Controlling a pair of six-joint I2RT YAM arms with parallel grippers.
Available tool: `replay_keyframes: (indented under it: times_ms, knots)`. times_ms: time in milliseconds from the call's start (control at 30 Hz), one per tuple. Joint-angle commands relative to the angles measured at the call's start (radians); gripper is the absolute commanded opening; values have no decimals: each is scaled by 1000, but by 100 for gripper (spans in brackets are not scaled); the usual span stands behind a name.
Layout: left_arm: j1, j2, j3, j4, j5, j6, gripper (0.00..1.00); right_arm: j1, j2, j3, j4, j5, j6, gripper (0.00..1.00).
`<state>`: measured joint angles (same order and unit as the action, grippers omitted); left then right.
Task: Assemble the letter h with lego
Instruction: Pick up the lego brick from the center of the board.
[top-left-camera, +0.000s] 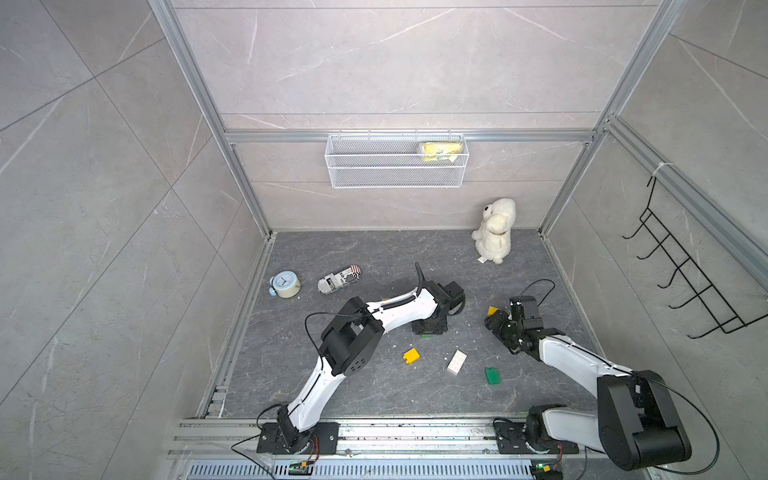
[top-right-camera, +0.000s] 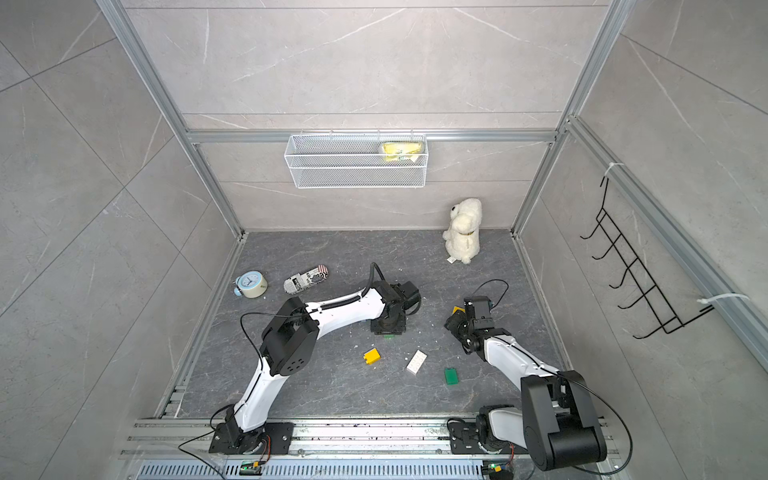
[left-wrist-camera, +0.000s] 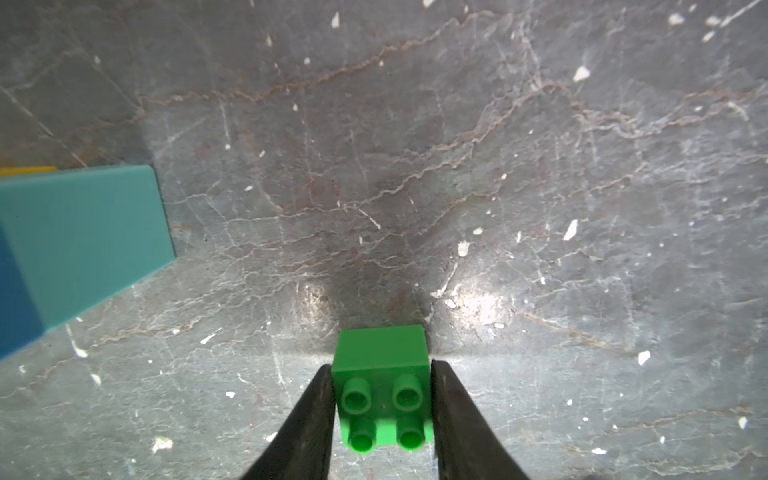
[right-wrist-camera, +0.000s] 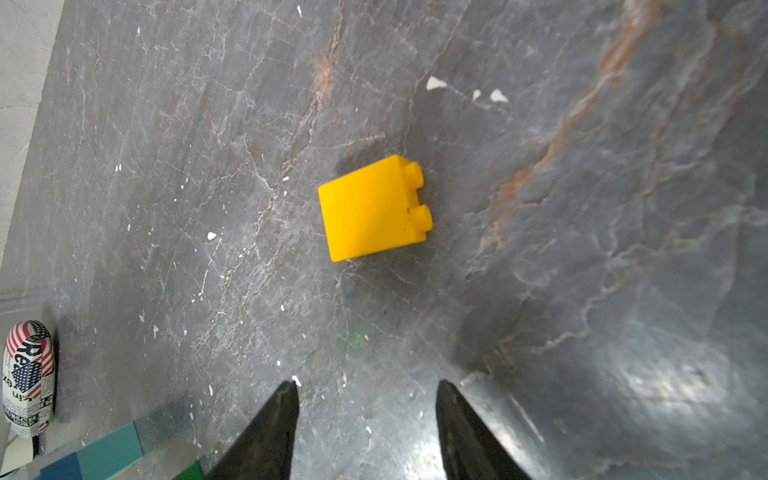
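A green square lego brick (left-wrist-camera: 382, 370), studs facing the camera, sits on the dark floor between my left gripper (left-wrist-camera: 381, 365) fingers, which press both its sides. In a top view only a green sliver (top-left-camera: 427, 336) shows under that gripper. A light blue brick (left-wrist-camera: 83, 245) joined to a blue one lies close by. My right gripper (right-wrist-camera: 368, 382) stands open and empty, short of a yellow brick (right-wrist-camera: 374, 210) lying on its side; this yellow brick (top-left-camera: 493, 310) is at the middle right. Another yellow brick (top-left-camera: 411, 356), a white oblong brick (top-left-camera: 456, 362) and a dark green brick (top-left-camera: 492, 375) lie loose nearer the front.
A white plush toy (top-left-camera: 495, 230) stands at the back right. A small clock (top-left-camera: 285, 284) and a printed can (top-left-camera: 339, 279) lie at the left. A wire basket (top-left-camera: 396, 161) hangs on the back wall and a black hook rack (top-left-camera: 685, 270) on the right wall.
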<state>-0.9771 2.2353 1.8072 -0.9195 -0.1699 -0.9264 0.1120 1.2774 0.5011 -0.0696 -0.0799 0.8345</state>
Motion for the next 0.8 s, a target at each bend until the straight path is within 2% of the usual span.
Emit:
replay_keyframes:
  times_ms: [0,100,267,500,767]
  knots:
    - [-3,-17,21,-11,25,-13,35,6,-1,-1,9,-7,-18,55]
    - [-3,-21,8,3,35,-14,31,9,-8,-2,11,-6,-21,55]
    - [-3,-51,-12,24,27,-14,13,34,-44,-2,6,25,-39,54]
    - [-4,-229,-42,36,-13,43,2,141,-89,20,-7,113,-80,54]
    - [62,-354,30,-171,-104,118,0,327,-5,112,-10,179,-169,54]
